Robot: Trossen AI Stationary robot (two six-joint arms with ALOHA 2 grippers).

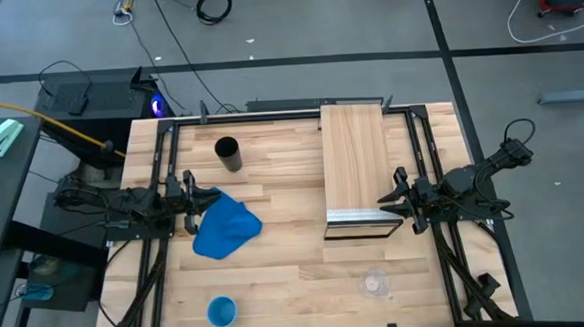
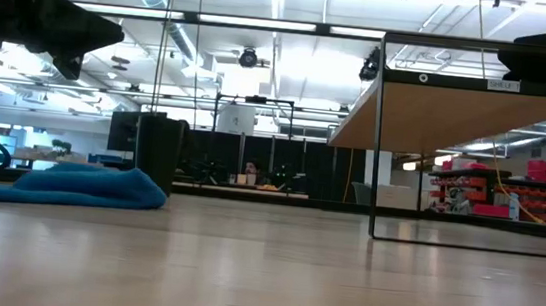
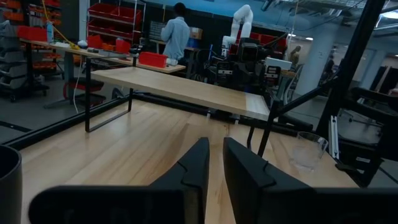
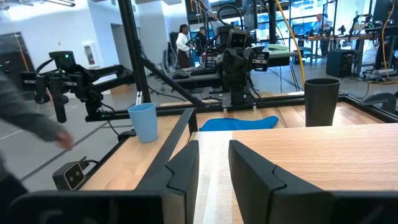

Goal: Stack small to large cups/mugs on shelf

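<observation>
The black cup, a tall cylinder, stood upright on the tabletop toward the far side, left of the shelf. The light-blue cup stood upright near the table's near edge, mouth up. The clear cup stood near the near edge too, just in front of the shelf. The shelf, a long pale-wood plank with a silver front edge on a black frame, was bare.

- The high camera is looking straight down on the whole table.
- The low camera is sitting at table height, looking across.
- Both wrist cameras are facing each other over the shelf.
</observation>
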